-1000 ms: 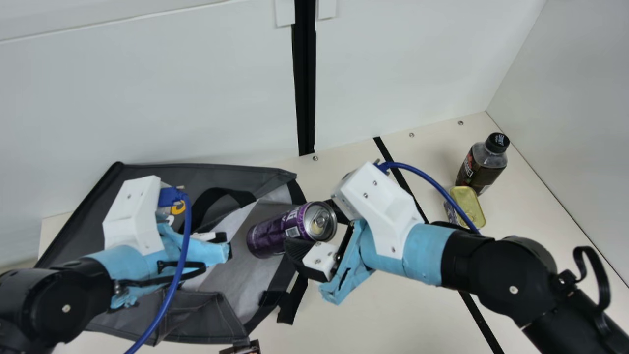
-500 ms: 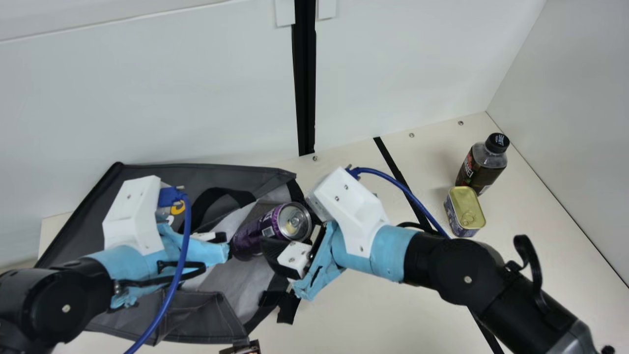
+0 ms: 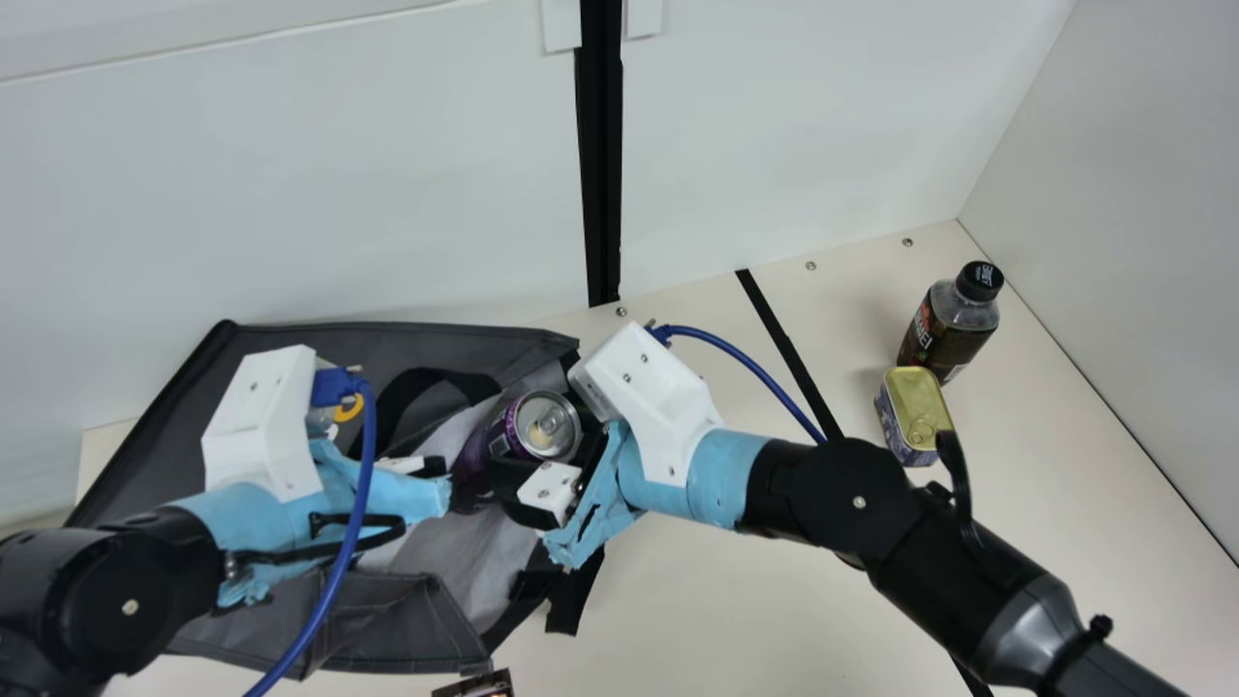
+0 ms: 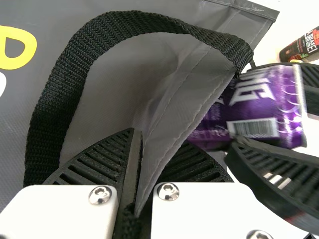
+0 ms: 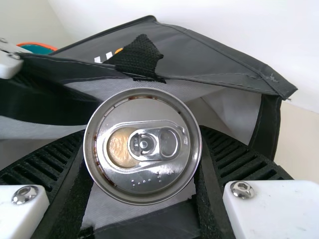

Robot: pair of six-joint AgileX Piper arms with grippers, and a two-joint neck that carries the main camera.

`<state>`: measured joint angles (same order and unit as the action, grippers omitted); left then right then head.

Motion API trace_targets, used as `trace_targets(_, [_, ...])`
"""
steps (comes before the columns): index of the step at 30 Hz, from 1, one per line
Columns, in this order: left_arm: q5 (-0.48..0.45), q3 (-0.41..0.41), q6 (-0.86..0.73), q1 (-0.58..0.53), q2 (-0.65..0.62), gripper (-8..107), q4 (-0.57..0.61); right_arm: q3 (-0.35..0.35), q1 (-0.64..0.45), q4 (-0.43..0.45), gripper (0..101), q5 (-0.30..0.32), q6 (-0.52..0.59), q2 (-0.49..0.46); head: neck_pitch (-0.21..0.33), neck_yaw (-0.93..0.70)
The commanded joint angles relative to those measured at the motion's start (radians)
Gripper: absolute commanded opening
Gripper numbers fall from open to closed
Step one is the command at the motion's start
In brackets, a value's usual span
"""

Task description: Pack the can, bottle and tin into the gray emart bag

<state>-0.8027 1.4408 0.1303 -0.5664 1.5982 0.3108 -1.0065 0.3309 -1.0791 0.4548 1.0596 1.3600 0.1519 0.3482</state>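
My right claw (image 3: 520, 463): closed around the can (image 3: 474, 455), one ribbed finger on either side.
My left claw (image 3: 432, 469): clenched on an edge of the gray bag (image 3: 426, 620).
Can: tilted at the bag's open mouth; the right wrist view gives me its lid (image 5: 144, 183) and pull tab (image 5: 157, 142), the left wrist view its purple side with a barcode (image 4: 254, 128).
Bag: standing on the tabletop (image 3: 687, 620), its rim held up by my left claw; a black strap (image 4: 50, 112) loops close to that claw.
Tin (image 3: 915, 416): gold-topped, on the tabletop, well apart from the bag.
Bottle (image 3: 944, 334): black-capped, upright, just beside the tin; whether they touch I can't tell.
Count: two claws, one can, one tin, one bottle, one bag.
Hidden: the can's lower end, so I can't tell how deep it sits.
Cut off: a small dark object (image 3: 476, 685) at the main view's bottom edge, and something orange and teal (image 5: 37, 48) in the right wrist view, both hard to make out.
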Motion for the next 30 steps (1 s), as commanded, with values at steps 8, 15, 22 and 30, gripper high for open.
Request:
trace_targets(8, [0.000, 0.000, 0.000, 0.000, 0.000, 10, 0.000, -0.008, -0.018, -0.155, 0, 0.028, 0.155, 0.076, 0.023, 0.001])
trace_targets(15, [0.000, 0.000, 0.000, 0.000, 0.000, 10, 0.000, -0.015, -0.023, -0.253, 0, 0.039, 0.236, 0.133, 0.023, 0.001])
trace_targets(22, [0.000, 0.000, 0.000, 0.000, 0.000, 10, 0.000, -0.020, -0.014, -0.348, 0, 0.039, 0.295, 0.184, 0.023, 0.001])
trace_targets(30, [0.000, 0.000, 0.000, 0.000, 0.000, 10, 0.000, -0.032, -0.005, -0.434, 0, 0.044, 0.338, 0.238, 0.023, 0.001])
